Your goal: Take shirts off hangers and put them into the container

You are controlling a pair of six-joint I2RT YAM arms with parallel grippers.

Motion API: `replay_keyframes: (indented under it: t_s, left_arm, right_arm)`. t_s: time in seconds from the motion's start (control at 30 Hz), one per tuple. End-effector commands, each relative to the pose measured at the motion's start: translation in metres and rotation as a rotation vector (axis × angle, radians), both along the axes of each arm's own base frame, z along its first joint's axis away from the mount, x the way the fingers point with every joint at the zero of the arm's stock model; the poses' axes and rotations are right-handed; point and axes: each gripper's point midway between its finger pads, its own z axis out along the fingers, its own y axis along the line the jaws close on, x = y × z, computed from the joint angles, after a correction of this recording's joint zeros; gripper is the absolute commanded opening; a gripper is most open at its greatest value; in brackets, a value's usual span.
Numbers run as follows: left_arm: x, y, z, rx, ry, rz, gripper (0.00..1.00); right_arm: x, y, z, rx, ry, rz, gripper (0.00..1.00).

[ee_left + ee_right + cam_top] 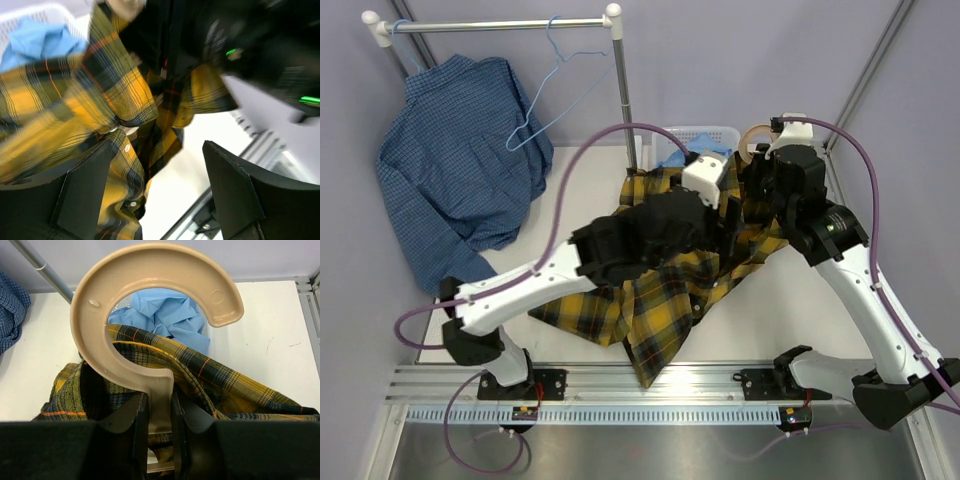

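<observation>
White desk (570, 190): dark-blue fine-checked shirt (450, 160) hangs far left below metal rack rail (500, 25). Yellow-and-black plaid shirt (660, 300) hangs from tan hanger at centre, reaching white plastic basket (705, 133), which holds 1 crumpled light-blue shirt (170, 315). Right tool (160, 412) clenched on stem of tan plastic hanger (90, 330). Left tool (157, 175) released, over the plaid shirt.

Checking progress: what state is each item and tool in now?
Tan plastic-looking hanger: stem clamped by right tool.
Yellow-and-black plaid shirt: held up above table, collar end at tan hanger.
Light blue shirt: crumpled in white basket.
Dark blue checked shirt: hanging from rail.
Thin blue wire hanger: bare, on rail.
Left tool: open above plaid shirt.
</observation>
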Motion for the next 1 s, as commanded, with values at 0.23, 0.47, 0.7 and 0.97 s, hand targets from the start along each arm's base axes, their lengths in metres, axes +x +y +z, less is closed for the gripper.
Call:
replay_keyframes:
  t_s: [0.23, 0.47, 0.7, 0.97]
  left_arm:
    - [0.045, -0.023, -0.014, 0.058, -0.066, 0.2, 0.77]
    - [0.059, -0.027, -0.037, 0.121, -0.082, 0.286, 0.77]
    - [0.06, -0.042, -0.05, 0.127, -0.061, 0.259, 0.72]
    - [0.069, -0.034, -0.061, 0.18, -0.081, 0.306, 0.24]
  right_arm:
    - [-0.017, -0.009, 0.037, 0.107, -0.077, -0.068, 0.0]
    - [-0.027, -0.011, 0.031, 0.152, -0.028, -0.096, 0.0]
    - [-0.032, -0.009, 0.032, 0.165, -0.017, -0.093, 0.0]
    - [-0.038, -0.01, 0.034, 0.175, -0.024, -0.084, 0.0]
